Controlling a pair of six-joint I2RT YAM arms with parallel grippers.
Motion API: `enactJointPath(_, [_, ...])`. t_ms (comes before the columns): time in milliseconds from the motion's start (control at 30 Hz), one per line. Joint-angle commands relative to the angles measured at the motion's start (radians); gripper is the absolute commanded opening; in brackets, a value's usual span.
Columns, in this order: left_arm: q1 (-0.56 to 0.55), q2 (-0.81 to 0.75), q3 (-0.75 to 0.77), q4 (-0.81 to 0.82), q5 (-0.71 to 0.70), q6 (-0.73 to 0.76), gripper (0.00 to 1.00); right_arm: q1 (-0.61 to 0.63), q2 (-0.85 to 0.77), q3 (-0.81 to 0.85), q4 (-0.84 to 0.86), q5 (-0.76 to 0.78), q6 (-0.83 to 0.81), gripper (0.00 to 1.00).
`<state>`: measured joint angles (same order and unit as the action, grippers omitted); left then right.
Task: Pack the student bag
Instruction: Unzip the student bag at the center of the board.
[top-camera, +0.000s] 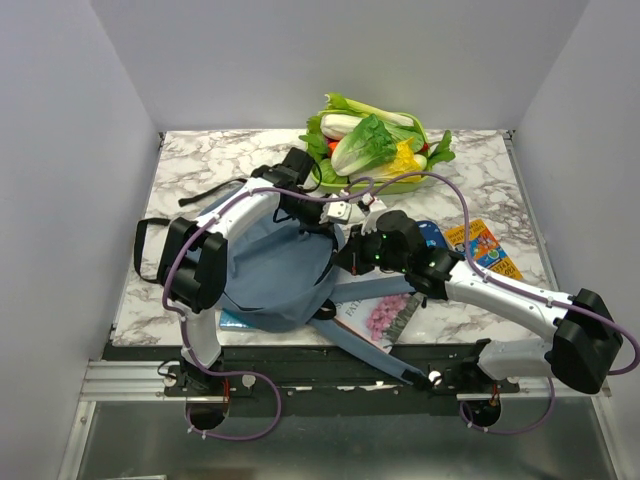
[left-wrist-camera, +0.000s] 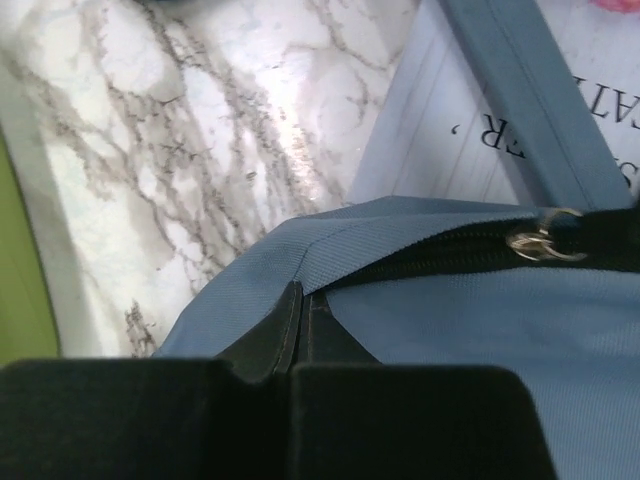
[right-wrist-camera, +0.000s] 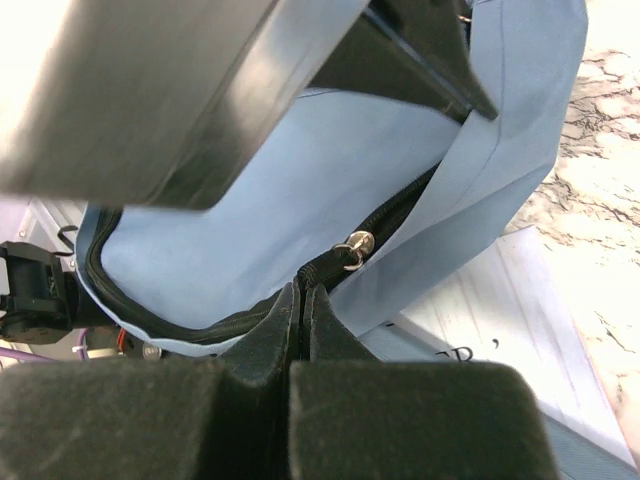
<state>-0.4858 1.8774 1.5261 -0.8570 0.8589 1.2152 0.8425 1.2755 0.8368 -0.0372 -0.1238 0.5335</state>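
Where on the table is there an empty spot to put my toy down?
Bare table shows at the back left, between the left wall and the vegetable tray, and at the back right, between that tray and the colourful book. The middle is crowded: the student bag, the flowered book, the left arm and the right arm fill it.

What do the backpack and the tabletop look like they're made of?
The student bag: probably woven synthetic cloth, matte grey-blue; fine ribbed weave visible up close, soft sag. Its zipper pull: shiny metal, it glints. The table: marble or marble-print laminate, white with grey veins, slight sheen; cannot tell which.
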Motion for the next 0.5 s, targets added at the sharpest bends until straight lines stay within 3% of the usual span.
enactJointPath(0, [0.019, -0.021, 0.035, 0.211, -0.102, -0.233, 0.0, 0.006, -0.011, -0.002, 0.053, -0.005, -0.001, 0.01])
enactJointPath(133, [0.067, -0.024, 0.055, 0.341, -0.24, -0.411, 0.0, 0.006, -0.013, 0.004, 0.04, 0.003, 0.0, 0.01])
enactJointPath(467, [0.167, 0.019, 0.195, 0.274, -0.437, -0.681, 0.0, 0.013, -0.008, 0.018, 0.04, -0.011, 0.006, 0.01])
